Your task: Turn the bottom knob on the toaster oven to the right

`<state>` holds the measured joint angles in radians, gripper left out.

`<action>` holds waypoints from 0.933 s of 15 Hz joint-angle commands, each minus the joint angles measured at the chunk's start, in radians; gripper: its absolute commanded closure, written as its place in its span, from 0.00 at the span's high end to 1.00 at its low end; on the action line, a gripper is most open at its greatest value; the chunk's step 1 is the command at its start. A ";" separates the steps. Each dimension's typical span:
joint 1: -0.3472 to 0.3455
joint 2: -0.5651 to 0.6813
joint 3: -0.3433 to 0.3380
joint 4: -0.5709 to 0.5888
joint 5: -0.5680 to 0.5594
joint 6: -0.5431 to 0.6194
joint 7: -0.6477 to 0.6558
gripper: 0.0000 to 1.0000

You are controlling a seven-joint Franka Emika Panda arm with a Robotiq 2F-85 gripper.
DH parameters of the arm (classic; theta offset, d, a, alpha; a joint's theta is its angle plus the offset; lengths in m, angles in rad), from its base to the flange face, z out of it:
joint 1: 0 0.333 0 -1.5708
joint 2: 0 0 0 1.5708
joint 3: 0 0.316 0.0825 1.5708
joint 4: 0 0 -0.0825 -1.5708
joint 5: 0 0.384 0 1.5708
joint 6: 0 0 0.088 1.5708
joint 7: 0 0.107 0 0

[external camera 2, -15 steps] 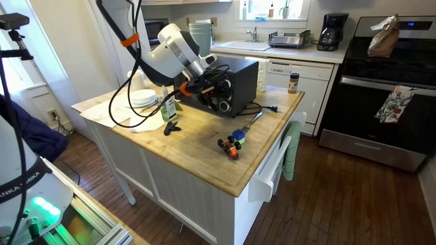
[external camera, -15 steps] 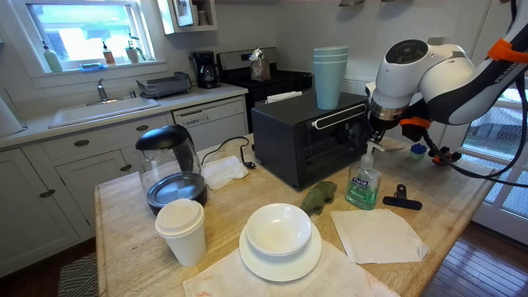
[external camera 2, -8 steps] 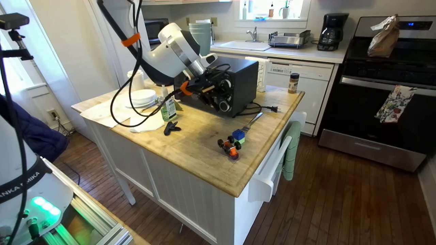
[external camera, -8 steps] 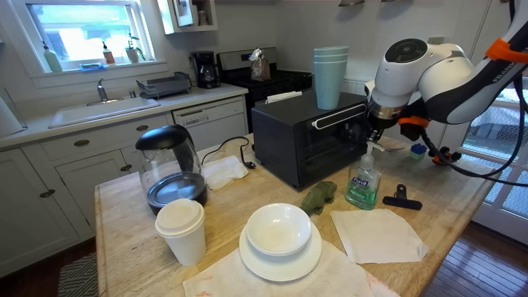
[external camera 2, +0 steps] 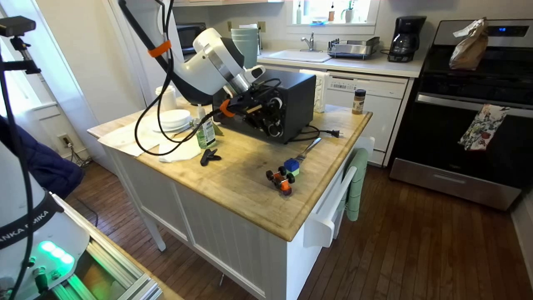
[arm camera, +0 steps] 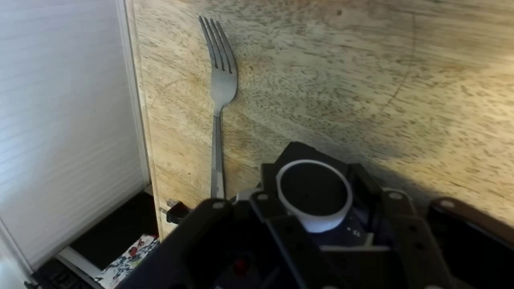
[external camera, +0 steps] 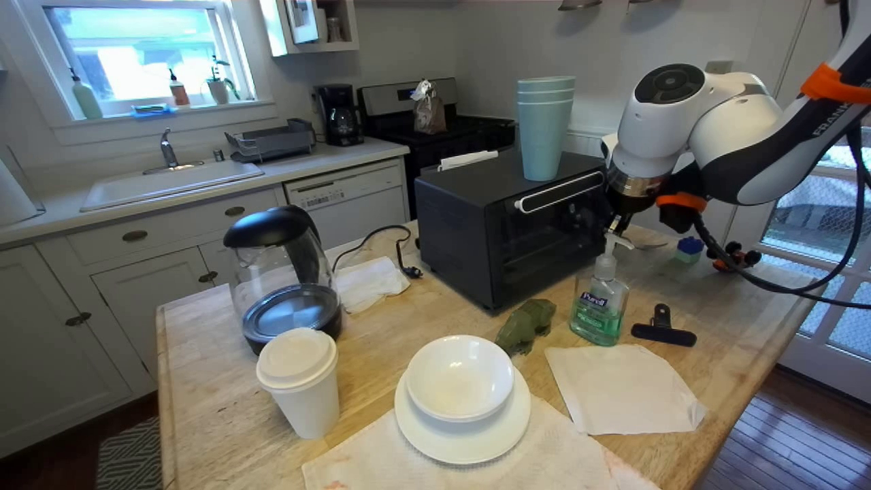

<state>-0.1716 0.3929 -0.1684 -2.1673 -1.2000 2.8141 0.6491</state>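
The black toaster oven point(external camera: 452, 238) stands on the wooden table and shows in both exterior views. In an exterior view its control side carries an upper knob point(external camera 2: 277, 101) with a pale rim, and below it the bottom knob point(external camera 2: 275, 130), partly covered by the hand. From the wrist, the bottom knob point(arm camera: 315, 188) is a dark round face with a light ring, seen at a slant. My gripper point(arm camera: 313, 176) is shut on it, one finger against each side of the ring. Which way the knob's mark points cannot be made out.
A sanitizer bottle point(external camera: 600, 309) stands close in front of the oven, near the hand. Stacked blue cups point(external camera: 544, 136) sit on top of the oven. Around the table lie a fork point(arm camera: 224, 86), a black clip point(external camera 2: 209, 156), a toy car point(external camera 2: 281, 180) and a small block point(external camera 2: 292, 166).
In an exterior view the fingers have drawn together around the bottom knob. The arm has shifted only a trace, and the other objects stay where they were.
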 commanded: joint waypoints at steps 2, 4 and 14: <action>0.003 0.024 -0.011 0.027 -0.025 0.015 0.028 0.22; -0.009 0.028 -0.004 0.025 0.005 0.020 0.018 0.22; -0.114 0.048 0.061 0.009 0.330 0.063 -0.115 0.22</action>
<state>-0.2323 0.3935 -0.1232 -2.1722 -0.9470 2.8446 0.5617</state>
